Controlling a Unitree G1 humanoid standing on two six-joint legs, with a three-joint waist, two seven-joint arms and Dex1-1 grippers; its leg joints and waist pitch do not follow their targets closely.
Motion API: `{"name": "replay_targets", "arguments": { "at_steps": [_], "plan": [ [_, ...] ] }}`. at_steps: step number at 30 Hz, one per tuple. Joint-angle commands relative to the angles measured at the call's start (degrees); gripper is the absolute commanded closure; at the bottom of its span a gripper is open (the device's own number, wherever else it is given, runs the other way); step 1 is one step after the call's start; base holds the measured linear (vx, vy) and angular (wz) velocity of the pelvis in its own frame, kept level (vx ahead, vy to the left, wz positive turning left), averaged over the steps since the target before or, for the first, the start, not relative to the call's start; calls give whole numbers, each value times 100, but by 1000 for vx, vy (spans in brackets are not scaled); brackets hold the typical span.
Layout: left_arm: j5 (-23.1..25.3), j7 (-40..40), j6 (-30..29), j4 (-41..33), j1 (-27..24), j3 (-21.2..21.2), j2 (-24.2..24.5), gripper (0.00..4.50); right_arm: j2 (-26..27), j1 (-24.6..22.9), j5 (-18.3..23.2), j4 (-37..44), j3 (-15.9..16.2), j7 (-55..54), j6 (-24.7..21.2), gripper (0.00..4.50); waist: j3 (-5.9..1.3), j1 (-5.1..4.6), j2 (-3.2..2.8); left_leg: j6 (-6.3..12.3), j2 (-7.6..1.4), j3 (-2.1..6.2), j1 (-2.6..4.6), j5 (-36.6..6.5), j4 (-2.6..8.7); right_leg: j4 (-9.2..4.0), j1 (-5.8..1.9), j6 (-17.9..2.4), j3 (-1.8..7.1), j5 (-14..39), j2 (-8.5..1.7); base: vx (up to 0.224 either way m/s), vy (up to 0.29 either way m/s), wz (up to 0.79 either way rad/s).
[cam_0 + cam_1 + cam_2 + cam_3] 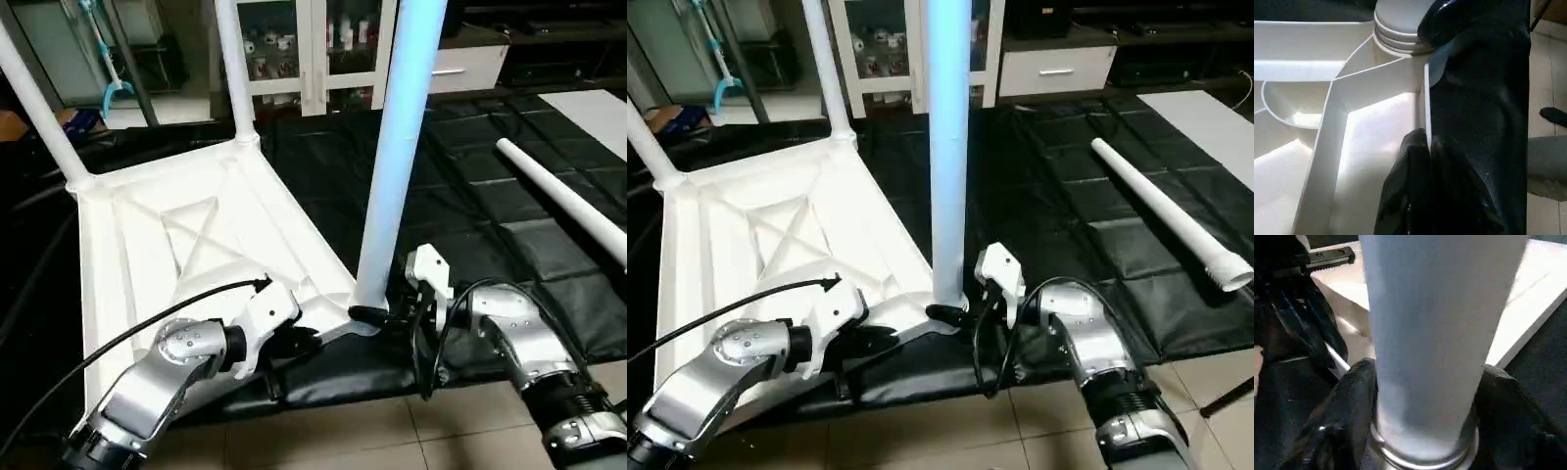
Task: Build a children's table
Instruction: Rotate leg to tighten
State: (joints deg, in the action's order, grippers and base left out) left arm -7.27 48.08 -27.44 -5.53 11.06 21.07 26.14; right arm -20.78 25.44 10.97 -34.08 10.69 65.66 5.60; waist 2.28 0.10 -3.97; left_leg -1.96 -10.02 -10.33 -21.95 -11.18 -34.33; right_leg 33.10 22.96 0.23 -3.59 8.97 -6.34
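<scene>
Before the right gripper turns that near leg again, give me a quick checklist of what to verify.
1. Left gripper shut on the tabletop rim: ok.
2. Right gripper fingers on both sides of the near leg base: ok.
3. Near leg upright in its corner socket: ok.
4. Near leg screwed fully home: cannot tell.
5. Two far legs standing in their sockets: ok.
6. Fourth leg fitted: not ok, lying on the black mat.
</scene>
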Motion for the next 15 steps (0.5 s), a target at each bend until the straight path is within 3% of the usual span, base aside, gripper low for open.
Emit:
{"name": "replay_targets", "arguments": {
  "at_steps": [1, 11, 15],
  "plan": [
    [-52, 319, -86, -74, -74, 188, 107, 450, -54, 134, -79, -188, -61, -69, -22, 172, -282, -21, 57, 95, -262, 108, 98, -2354, 526, -421, -152, -1071, 152, 2376, -153, 0, 0, 0],
    [-68, 333, -114, -107, -104, 206, 134, 450, -3, 116, 46, -173, -119, 68, -97, 201, -292, -20, 59, 115, -259, 110, 82, -2257, 523, -416, -161, -1075, 151, 2291, -153, 0, 0, 0],
    [-17, 173, -162, -18, -47, 179, 41, 450, 166, 147, 63, -273, -322, -475, -116, 202, -288, -27, 52, 108, -256, 102, 88, -2284, 521, -421, -153, -1094, 152, 2328, -153, 0, 0, 0]
  ]
}}
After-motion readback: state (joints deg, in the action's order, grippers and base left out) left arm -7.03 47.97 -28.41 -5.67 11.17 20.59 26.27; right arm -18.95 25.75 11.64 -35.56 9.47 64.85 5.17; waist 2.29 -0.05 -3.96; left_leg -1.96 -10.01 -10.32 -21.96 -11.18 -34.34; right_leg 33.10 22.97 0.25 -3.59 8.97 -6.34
